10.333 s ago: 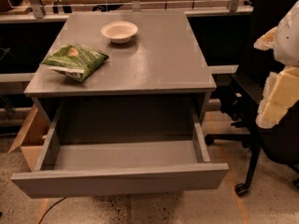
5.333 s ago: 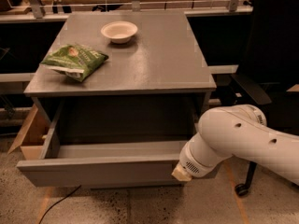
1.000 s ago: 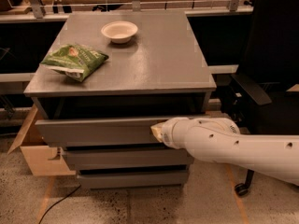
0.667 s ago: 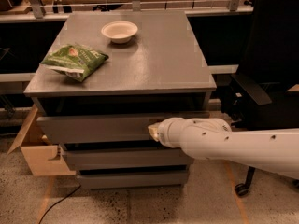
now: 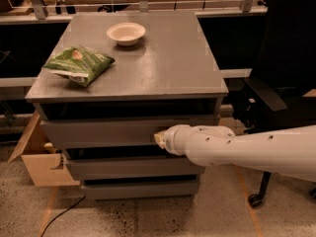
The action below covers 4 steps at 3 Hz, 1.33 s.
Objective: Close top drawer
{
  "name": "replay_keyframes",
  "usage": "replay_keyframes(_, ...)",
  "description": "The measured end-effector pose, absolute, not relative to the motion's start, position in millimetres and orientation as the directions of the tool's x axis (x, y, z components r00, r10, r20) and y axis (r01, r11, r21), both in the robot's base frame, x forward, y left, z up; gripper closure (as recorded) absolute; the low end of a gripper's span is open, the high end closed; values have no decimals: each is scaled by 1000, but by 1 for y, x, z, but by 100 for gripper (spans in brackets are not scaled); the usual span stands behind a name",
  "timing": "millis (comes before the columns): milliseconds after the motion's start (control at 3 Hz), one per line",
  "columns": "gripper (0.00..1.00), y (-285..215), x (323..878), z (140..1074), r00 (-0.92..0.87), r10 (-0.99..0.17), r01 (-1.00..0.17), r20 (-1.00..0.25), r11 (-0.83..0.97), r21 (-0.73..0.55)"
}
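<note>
The top drawer (image 5: 98,131) is a wide plain grey front, the highest of three on the grey cabinet (image 5: 148,78). It stands almost flush with the cabinet, with a dark gap above it. My white arm reaches in from the right and my gripper (image 5: 159,138) presses against the drawer front right of its middle. Two more grey drawer fronts sit below, the middle one (image 5: 128,168) and the lowest one (image 5: 138,189).
A white bowl (image 5: 126,33) and a green snack bag (image 5: 79,64) lie on the cabinet top. A black office chair (image 5: 286,73) stands at the right. An open cardboard box (image 5: 37,157) sits on the floor at the left. A cable lies on the floor in front.
The top drawer was wide open and has been pushed in by my arm. Over the last second it slid in a little further with my gripper against its front.
</note>
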<state>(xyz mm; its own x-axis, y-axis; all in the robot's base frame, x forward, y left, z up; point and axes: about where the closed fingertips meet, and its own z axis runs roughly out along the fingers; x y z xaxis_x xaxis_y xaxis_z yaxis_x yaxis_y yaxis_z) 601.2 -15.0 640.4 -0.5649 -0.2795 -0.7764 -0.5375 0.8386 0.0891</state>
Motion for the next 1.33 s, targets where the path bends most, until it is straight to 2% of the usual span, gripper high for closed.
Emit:
replay_keyframes(333, 100, -31, 594, 639, -589, -275, -506, -760, 858, 82)
replay_keyframes(667, 100, -67, 576, 640, -638, -249, -436, -729, 897, 75)
replay_keyframes(1333, 100, -169, 538, 633, -726, -176, -266, -665, 963, 36)
